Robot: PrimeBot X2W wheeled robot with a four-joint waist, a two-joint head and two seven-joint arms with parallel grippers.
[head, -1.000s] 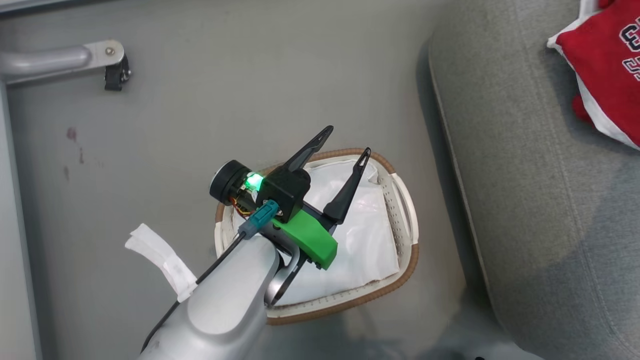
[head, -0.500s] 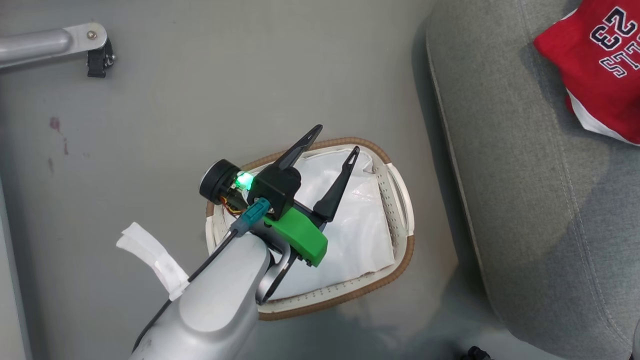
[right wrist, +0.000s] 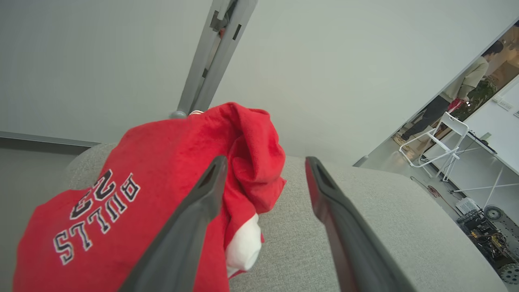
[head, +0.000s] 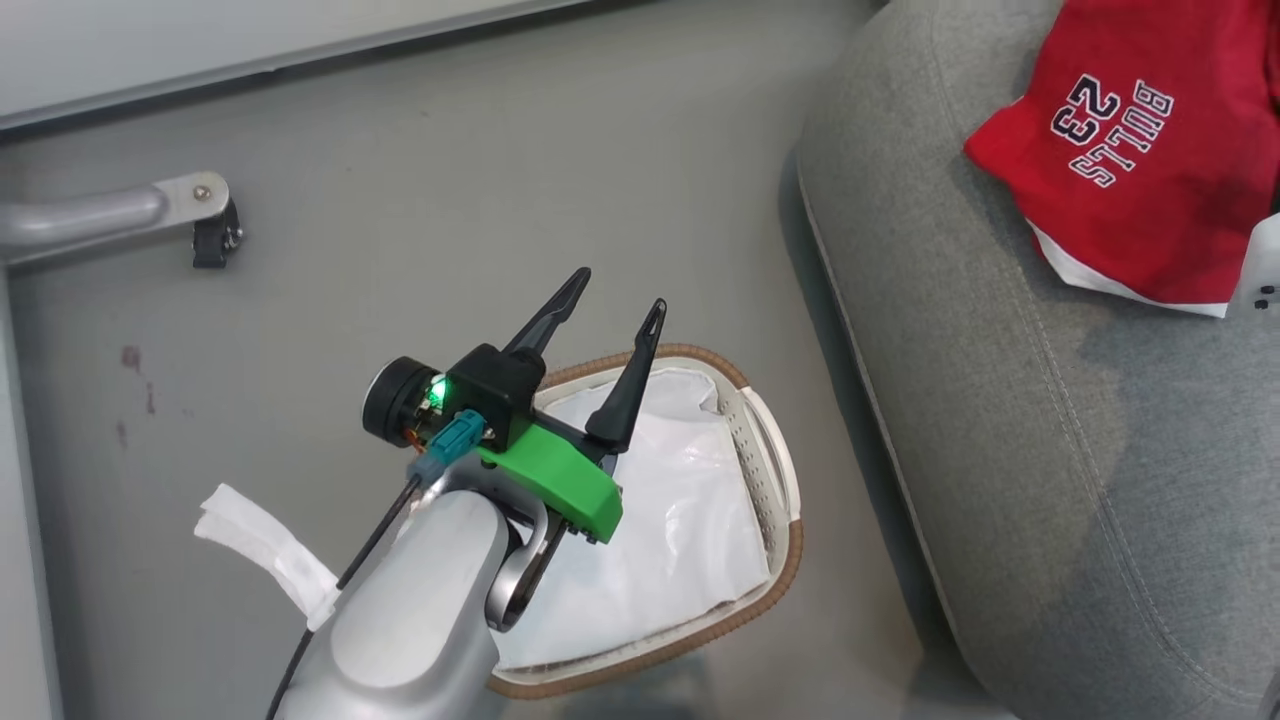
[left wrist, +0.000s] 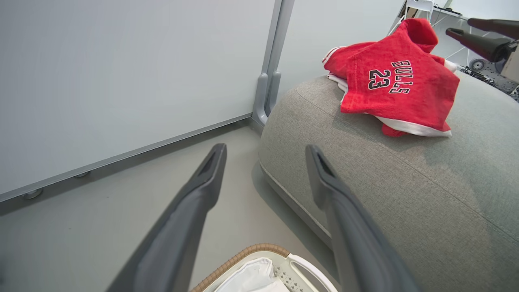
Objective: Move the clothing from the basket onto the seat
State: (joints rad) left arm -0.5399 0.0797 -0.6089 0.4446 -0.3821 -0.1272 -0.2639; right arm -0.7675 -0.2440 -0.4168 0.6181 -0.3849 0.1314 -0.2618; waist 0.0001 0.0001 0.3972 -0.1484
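Observation:
The clothing [head: 1130,170], a red garment printed "BULLS 23" with white trim, lies bunched on the grey seat [head: 1050,450], near its rounded corner. My right gripper [right wrist: 266,160] is open just above the clothing [right wrist: 121,194], and a red fold rises between its spread fingers, ungripped. The left wrist view shows that right gripper [left wrist: 460,25] beside the clothing [left wrist: 397,89]. My left gripper [head: 620,290] hangs open and empty over the far rim of the basket [head: 775,580]. Inside the basket I see a white sheet [head: 660,540].
The basket stands on the grey floor, close to the seat's left edge. A metal leg with a black caster [head: 205,225] is at the left. A pale wall with a grey post [left wrist: 269,81] stands behind the seat. Far off are a person [right wrist: 454,93] and a white folding chair [right wrist: 438,142].
The head view has shifted, bringing more of the seat and the wall into it. The red garment now lies more spread out, lettering fully visible. The left gripper stays open over the basket.

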